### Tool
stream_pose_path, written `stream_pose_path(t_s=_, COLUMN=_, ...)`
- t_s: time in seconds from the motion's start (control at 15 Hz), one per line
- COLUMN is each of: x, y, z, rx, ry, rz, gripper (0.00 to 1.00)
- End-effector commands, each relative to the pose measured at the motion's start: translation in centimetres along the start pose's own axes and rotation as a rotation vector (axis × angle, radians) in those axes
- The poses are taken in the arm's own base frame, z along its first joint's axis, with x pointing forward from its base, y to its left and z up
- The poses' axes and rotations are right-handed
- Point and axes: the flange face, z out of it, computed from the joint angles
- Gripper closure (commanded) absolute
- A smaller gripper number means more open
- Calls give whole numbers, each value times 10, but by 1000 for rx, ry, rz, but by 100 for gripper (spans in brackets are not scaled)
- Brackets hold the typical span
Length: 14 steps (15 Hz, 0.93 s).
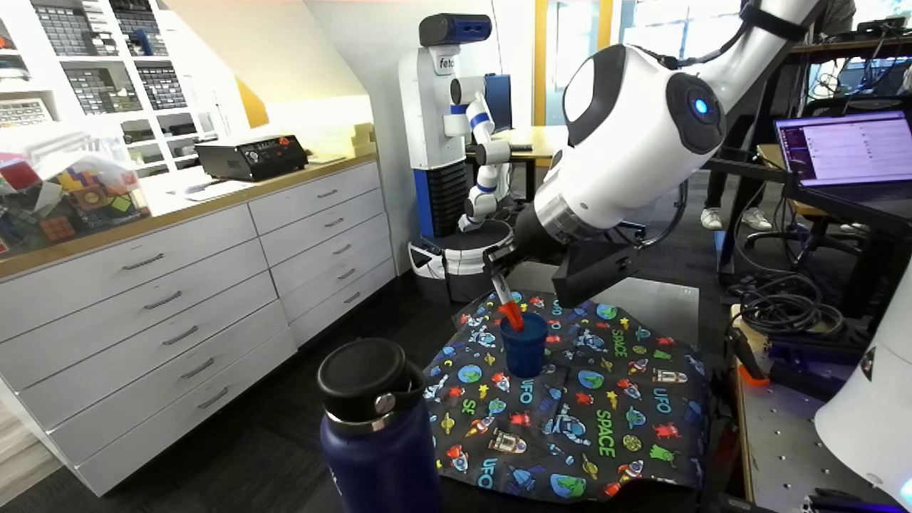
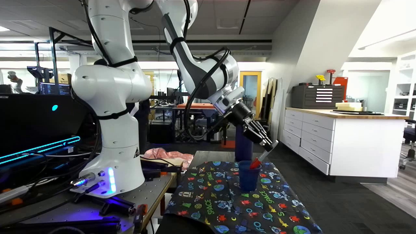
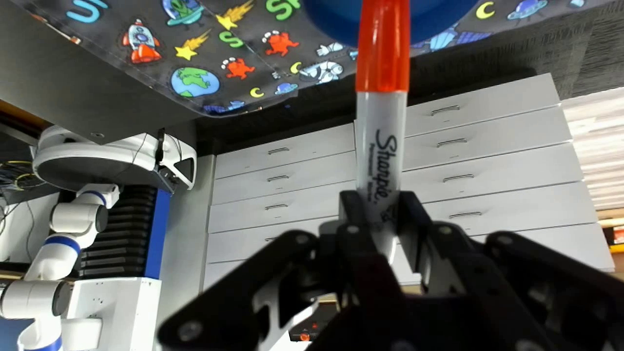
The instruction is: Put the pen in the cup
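My gripper (image 3: 378, 209) is shut on the pen (image 3: 382, 126), gripping its white barrel near the upper end. The pen's red end points down, and the pen leans in both exterior views. Below it stands the small dark-blue cup (image 1: 525, 353), upright on the patterned cloth. In an exterior view, the red end of the pen (image 2: 265, 155) overlaps the mouth of the cup (image 2: 248, 178) and appears to reach just inside the rim. Only part of the cup (image 3: 336, 22) shows at the top of the wrist view, partly hidden behind the pen.
A large dark-blue jug (image 1: 381, 449) with a black lid stands near the cloth's edge. The space-print cloth (image 1: 591, 445) covers the table around the cup. White drawers (image 1: 142, 342) and another robot (image 1: 438, 128) stand beyond the table.
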Motion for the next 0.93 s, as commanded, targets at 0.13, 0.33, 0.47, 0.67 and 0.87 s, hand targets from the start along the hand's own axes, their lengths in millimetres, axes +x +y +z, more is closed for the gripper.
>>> stream_pose_path(t_s=0.13, x=-12, y=7, z=-17, rx=6, ry=26, rz=7, gripper=93)
stream_pose_path(t_s=0.33, x=-20, y=8, z=-18, rx=11, ry=19, rz=3, gripper=93)
stream_pose_path(t_s=0.47, x=-26, y=6, z=-19, rx=21, ry=14, rz=-1, gripper=93)
stream_pose_path(t_s=0.67, x=-24, y=-3, z=-26, rx=34, ry=-2, rz=-3, gripper=53)
stream_pose_path(t_s=0.87, x=-23, y=-9, z=-30, rx=49, ry=4, rz=-6, gripper=41)
